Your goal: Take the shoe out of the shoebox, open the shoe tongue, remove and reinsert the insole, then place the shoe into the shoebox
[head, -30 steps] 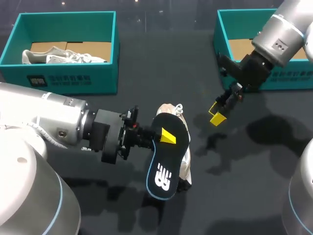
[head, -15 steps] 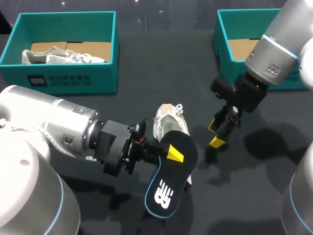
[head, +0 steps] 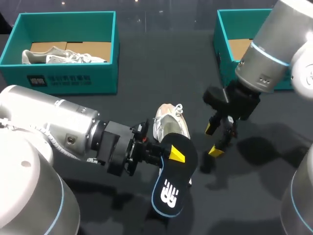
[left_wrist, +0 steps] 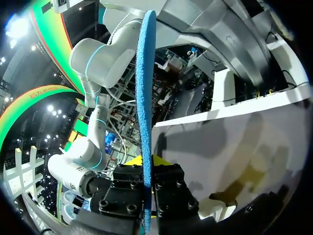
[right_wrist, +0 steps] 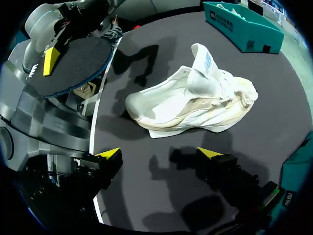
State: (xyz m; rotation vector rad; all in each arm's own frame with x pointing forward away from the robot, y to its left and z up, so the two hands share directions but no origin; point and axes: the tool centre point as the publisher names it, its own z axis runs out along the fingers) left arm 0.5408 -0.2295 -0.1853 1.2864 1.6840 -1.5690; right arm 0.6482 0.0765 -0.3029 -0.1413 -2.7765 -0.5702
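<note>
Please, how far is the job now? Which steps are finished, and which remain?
Done: the shoe lies on the table, out of the shoebox, its tongue lifted, and the insole is out. In hand: the left pincer grips the insole near the shoe; the right pincer hovers open beside the shoe. Left: reinsert the insole and put the shoe into the shoebox.
</note>
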